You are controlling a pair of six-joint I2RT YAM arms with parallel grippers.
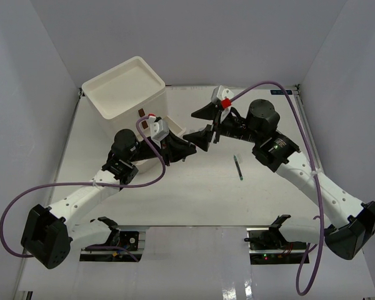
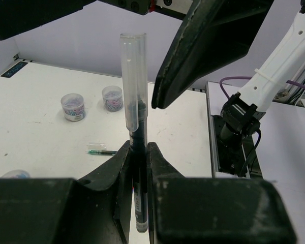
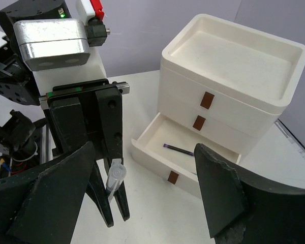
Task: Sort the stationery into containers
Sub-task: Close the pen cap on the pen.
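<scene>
My left gripper [image 2: 138, 146] is shut on a black pen with a clear cap [image 2: 133, 81] and holds it upright. In the right wrist view the capped pen [image 3: 114, 179] stands between the left fingers, level with my open, empty right gripper [image 3: 144, 148]. In the top view the two grippers meet in front of the drawers, left gripper [image 1: 189, 150] and right gripper [image 1: 202, 125]. The white drawer unit [image 3: 229, 96] has its bottom drawer [image 3: 157, 152] pulled open, with a purple pen [image 3: 182, 149] inside. A green pen [image 1: 239, 167] lies on the table.
Two small clear jars [image 2: 73, 106] [image 2: 112, 97] stand on the table beyond the left gripper, and the rim of a third [image 2: 14, 174] shows at the left. The green pen [image 2: 102, 151] lies near them. The drawer unit [image 1: 126, 94] stands at the back left.
</scene>
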